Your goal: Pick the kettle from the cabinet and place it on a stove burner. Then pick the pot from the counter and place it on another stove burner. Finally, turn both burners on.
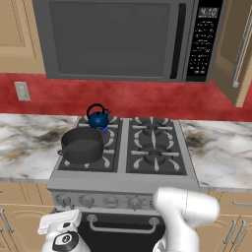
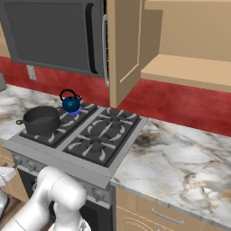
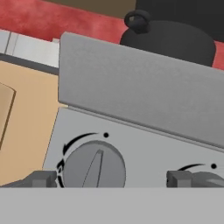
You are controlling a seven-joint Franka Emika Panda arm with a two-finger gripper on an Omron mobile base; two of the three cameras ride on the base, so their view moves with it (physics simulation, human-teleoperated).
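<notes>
- Kitchen setting: red backsplash behind a grey steel range (image 1: 123, 189), flanked by white-grey marble counter (image 1: 24, 142); dark grey microwave (image 1: 128, 39) above the range; tan wood wall cabinet (image 2: 180, 67) to the range's right, door swung open, shelf bare, consistent with its contents having been removed.
- Small glossy blue kettle with black arched handle (image 1: 98, 117) sits on the range's rear left burner; squat dark grey-black pot with two loop handles (image 1: 82, 144) sits on the front left burner, just before the kettle; both placements appear complete, so knob-turning is judged the step in hand.
- Two-finger gripper (image 3: 111, 178) hangs low before the range's front panel, jaws spread wide and grasping nothing; its left fingertip lies beside the leftmost grey knob (image 3: 94, 168), apparently lining up to turn it.
- Counts: one kettle; one pot; four star-grated burners, two occupied, two free (image 1: 153, 142); two knobs in the hand view, several along the panel in the left base view, exact number unclear.
</notes>
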